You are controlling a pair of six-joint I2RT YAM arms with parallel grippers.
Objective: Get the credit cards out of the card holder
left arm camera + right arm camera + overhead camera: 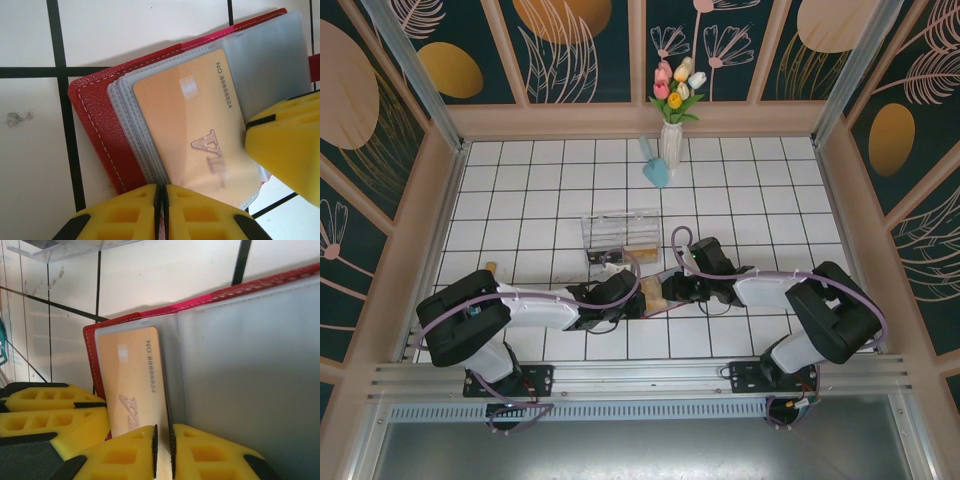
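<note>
Left gripper (161,195), right gripper (163,437) side by side, left clamped on card holder (100,135), right closing on orange card

The card holder (100,135) has a red cover of grained, leather-like material with a faint sheen and pale stitching along its edge. Its inner sleeves (272,55) are frosted, translucent plastic, smooth across the face and embossed with a fine grid at the borders. The orange card (195,125) is smooth, glossy plastic with raised numerals and a reflective patch. The fingers (200,217) of the left end effector (161,200) are matt yellow plastic with thin black liners. The bench (30,165) is white, glazed-looking tile, slightly scuffed, with dark joints.
</note>
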